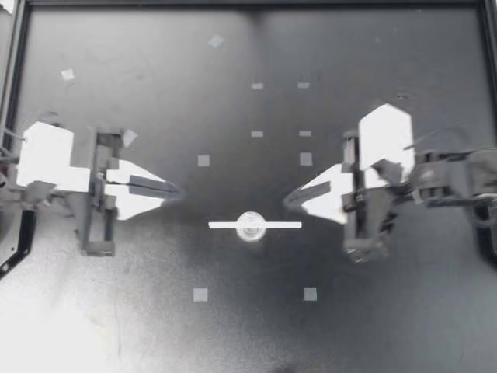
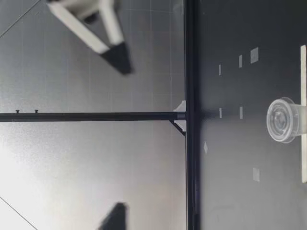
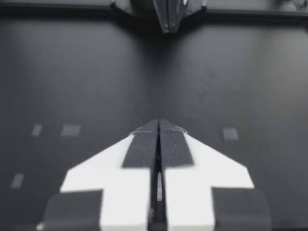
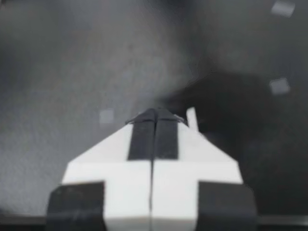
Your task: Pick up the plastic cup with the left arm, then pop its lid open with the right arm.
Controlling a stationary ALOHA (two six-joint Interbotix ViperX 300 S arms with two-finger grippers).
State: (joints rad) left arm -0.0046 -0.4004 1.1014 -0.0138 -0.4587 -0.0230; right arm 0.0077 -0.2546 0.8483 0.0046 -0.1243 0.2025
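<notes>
Though see-through, small round cup

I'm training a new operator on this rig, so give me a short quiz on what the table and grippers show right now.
1. True or false: my left gripper holds the clear cup.
2. The cup is at: A the middle of the white strip; B the strip's end; C a table corner.
3. Fill in: my right gripper has its fingers ___.
Key: 1 false; 2 A; 3 shut.
</notes>
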